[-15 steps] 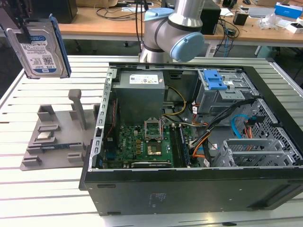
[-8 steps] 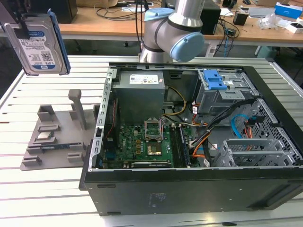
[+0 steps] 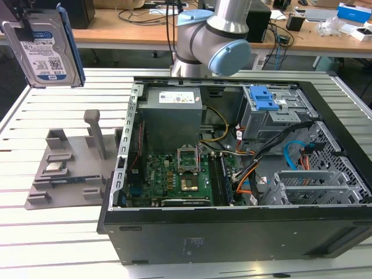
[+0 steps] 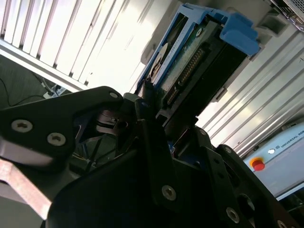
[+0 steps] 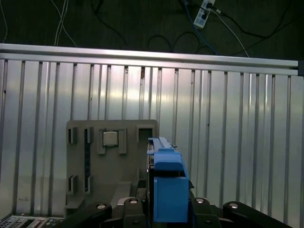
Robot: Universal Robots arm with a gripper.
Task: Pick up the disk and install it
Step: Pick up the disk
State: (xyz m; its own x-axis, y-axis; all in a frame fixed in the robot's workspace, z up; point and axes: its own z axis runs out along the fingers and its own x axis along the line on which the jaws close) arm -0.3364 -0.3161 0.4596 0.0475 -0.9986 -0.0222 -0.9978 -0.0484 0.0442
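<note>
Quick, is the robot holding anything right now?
End effector: closed, holding the disk up in the air.

— What is seen on the slatted aluminium table (image 3: 58, 244)?
— An open black metal computer case (image 3: 232, 226) is laid on its side. Inside it, a green motherboard (image 3: 168, 174), a grey power supply box (image 3: 172, 107) and a grey metal drive cage (image 3: 273, 122) topped by a blue plastic latch (image 3: 263, 97) are exposed.
— And beside it?
— A grey plastic fixture tray (image 3: 70, 189) is set just beside the case, at the exterior view's left. A small silver square chip (image 3: 55, 168) is seated in one of its recesses.
</note>
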